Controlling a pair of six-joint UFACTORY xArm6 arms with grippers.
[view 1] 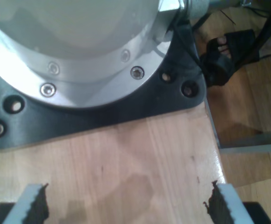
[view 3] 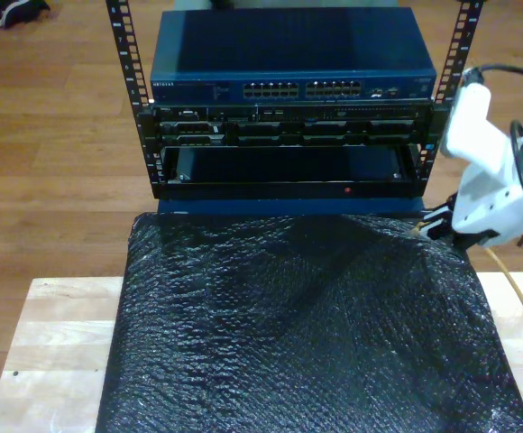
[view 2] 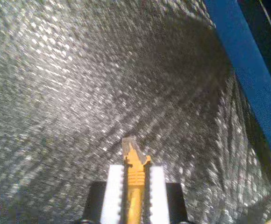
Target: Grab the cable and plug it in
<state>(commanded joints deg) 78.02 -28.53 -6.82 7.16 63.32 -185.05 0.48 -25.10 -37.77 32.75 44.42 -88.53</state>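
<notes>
Holding the cable (view 2: 134,196) just behind its plug (view 2: 130,145), the second gripper (view 2: 134,186) is clamped so the tip sticks out free for insertion, above the black wrap (view 3: 307,334) and short of the switch (view 3: 289,68). First gripper (view 1: 126,205) idles wide open over the surface (view 1: 140,154).
</notes>
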